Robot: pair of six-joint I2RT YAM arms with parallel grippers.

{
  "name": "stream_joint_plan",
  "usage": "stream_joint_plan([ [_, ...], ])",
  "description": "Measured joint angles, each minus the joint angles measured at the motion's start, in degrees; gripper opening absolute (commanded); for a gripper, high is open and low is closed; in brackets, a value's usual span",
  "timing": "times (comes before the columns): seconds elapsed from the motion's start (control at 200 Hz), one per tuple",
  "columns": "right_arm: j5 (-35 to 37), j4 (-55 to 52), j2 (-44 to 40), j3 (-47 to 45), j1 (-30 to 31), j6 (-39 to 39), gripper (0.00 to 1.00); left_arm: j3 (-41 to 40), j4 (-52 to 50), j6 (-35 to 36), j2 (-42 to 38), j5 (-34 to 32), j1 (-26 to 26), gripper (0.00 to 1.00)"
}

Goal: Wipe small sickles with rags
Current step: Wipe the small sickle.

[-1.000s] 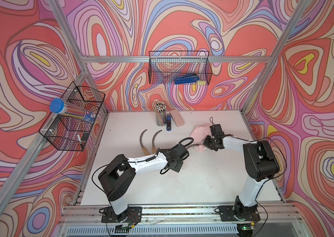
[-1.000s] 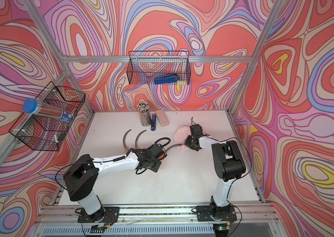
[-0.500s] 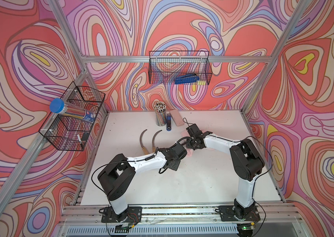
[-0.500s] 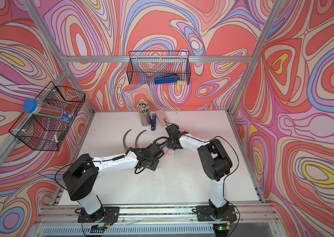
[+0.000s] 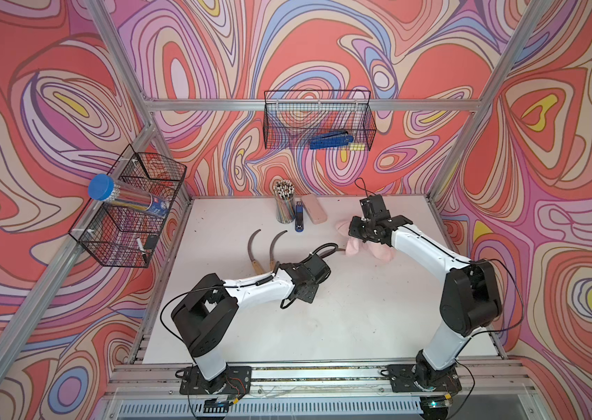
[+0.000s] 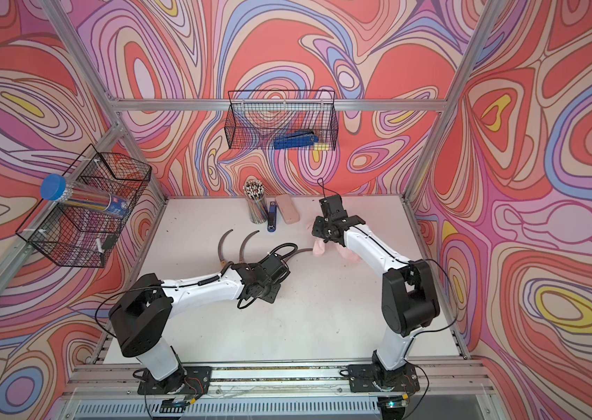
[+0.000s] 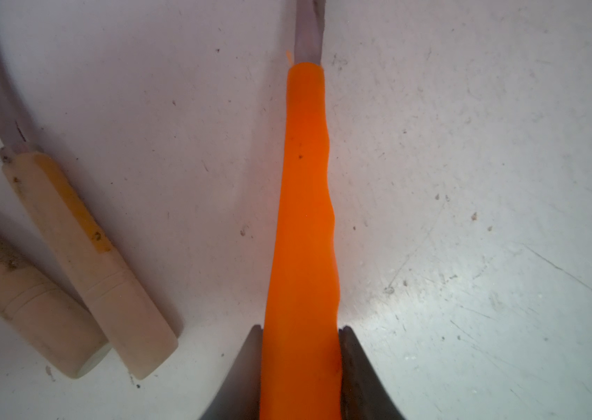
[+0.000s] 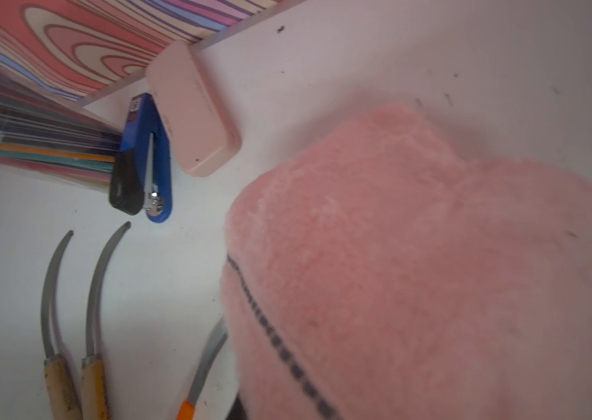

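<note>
Draws rag [image 5: 383,253], pinched in closed right gripper [image 5: 357,236], back out along orange-handled sickle [image 7: 307,182] clamped by left gripper [image 7: 301,334]; wooden-handled pair [image 7: 87,254] beside it maybe unwiped.

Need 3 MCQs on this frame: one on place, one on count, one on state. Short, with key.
1. Where is the fuzzy pale-pink cloth?
A. hung on the back wall
B. draped over the blade tip of the short orange-handled sickle with a curved grey blade
C. spread flat, far from every sickle

2. How many short sickles with pale wooden handles lie on the white table?
A. one
B. three
C. two

3. What is the left gripper doing?
A. shut on the orange handle
B. open and empty
C. shut on the cloth

Answers:
1 B: the right wrist view shows the grey blade running under the cloth.
2 C: both top views show two, side by side.
3 A: the left wrist view shows both jaws pressed against the handle.
</note>
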Motion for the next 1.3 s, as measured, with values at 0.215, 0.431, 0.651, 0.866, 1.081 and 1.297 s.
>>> stream_joint_plan([
  [0.215,-6.9,0.5,12.0,6.0,4.2,-3.6,0.0,-0.7,0.1,0.0,-1.3,0.6,0.0,0.0],
  [0.431,-10.9,-1.4,17.9,10.3,9.3,-7.3,0.0,-0.8,0.1,0.0,-1.3,0.8,0.0,0.0],
  [0.651,-15.6,0.5,17.9,9.2,11.9,-6.8,0.0,-0.8,0.1,0.0,-1.3,0.9,0.0,0.0],
  [0.866,-14.3,-1.1,21.3,9.4,11.2,-4.7,0.0,-0.7,0.0,0.0,-1.3,0.9,0.0,0.0],
  [1.081,-13.7,-1.2,22.9,8.9,6.1,-2.4,0.0,-0.7,0.4,0.0,-1.3,1.5,-0.1,0.0],
  [1.297,-13.0,-2.1,20.2,5.6,-1.4,-1.3,0.0,-0.2,5.0,1.0,-1.3,2.7,-0.2,0.0],
])
